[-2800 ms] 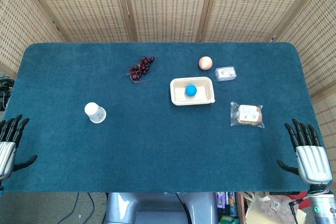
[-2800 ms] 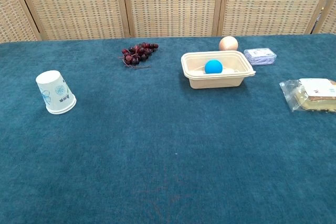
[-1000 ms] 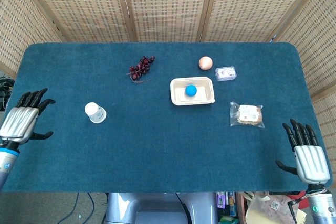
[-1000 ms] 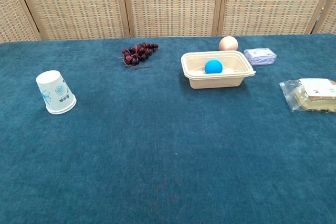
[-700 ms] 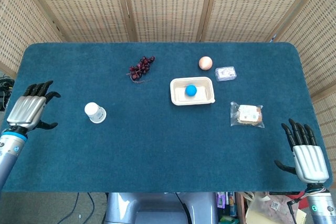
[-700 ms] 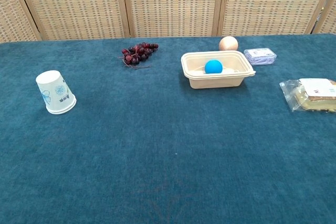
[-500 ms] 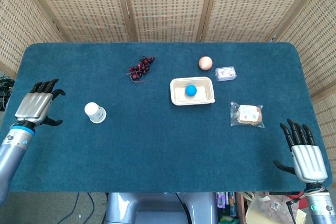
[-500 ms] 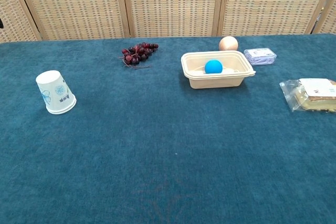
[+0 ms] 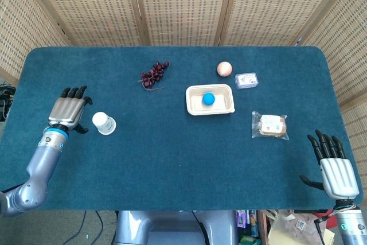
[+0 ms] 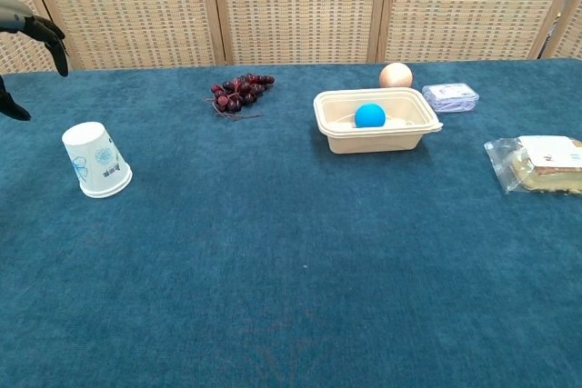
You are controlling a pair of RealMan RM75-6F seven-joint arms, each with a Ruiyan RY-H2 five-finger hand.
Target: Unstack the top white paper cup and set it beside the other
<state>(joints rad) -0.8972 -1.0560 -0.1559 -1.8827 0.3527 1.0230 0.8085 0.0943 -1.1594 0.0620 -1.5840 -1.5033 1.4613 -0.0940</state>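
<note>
A blue-carpeted table (image 9: 172,159) carries cup (image 9: 104,123), grapes (image 9: 153,74), tray (image 9: 210,100), egg (image 9: 224,69), two packets (image 9: 269,125).

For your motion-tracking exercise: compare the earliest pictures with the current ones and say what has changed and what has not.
The left hand has moved from the table's near left edge inward to just beside the paper cup, fingers apart, holding nothing. The right hand has barely shifted. The cup, grapes and tray stayed put.

A tabletop (image 9: 172,159) covered in dark teal carpet-like cloth, its corners rounded, stands before a folding screen (image 9: 183,4) of woven wicker panels in pale wooden frames. Even light falls across it. Cluttered floor (image 9: 275,228) shows below the near edge.
</note>
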